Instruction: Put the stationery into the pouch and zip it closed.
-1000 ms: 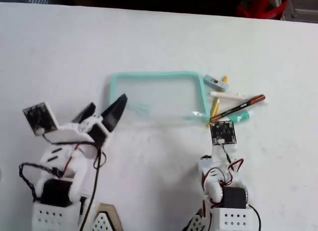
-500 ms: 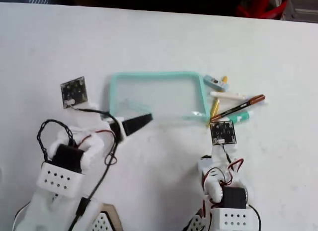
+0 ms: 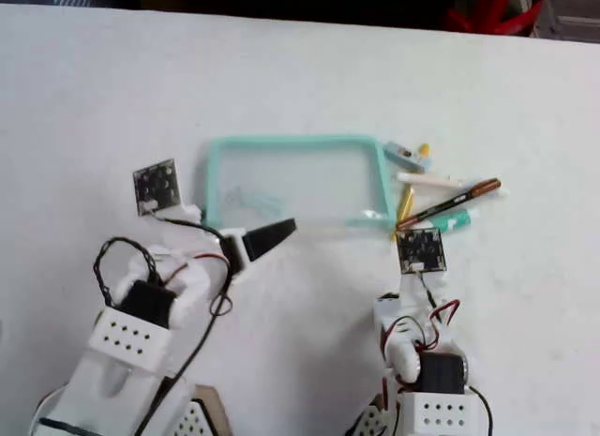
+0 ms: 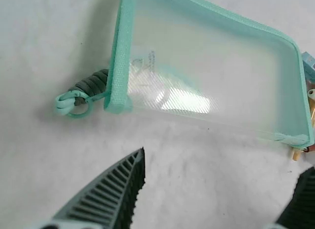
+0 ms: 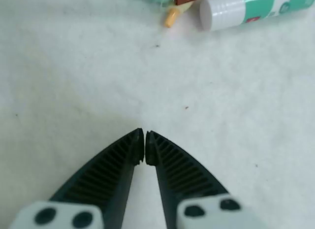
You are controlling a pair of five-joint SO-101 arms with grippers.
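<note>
The left arm (image 3: 141, 314) stands at 7 o'clock in the high view and leans toward 2 o'clock, with one dark finger (image 3: 269, 237) pointing that way. The left end effector (image 4: 211, 189) has its jaws spread wide. The right arm (image 3: 419, 352) sits folded at 5 o'clock, aimed at 12 o'clock. The right end effector (image 5: 145, 143) has its ribbed fingertips (image 5: 125, 157) pressed together on nothing.

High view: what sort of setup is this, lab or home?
Probably a robot lab bench: plain white table, two white arms at its edge, a translucent mint-edged zip pouch beside loose pens.
</note>
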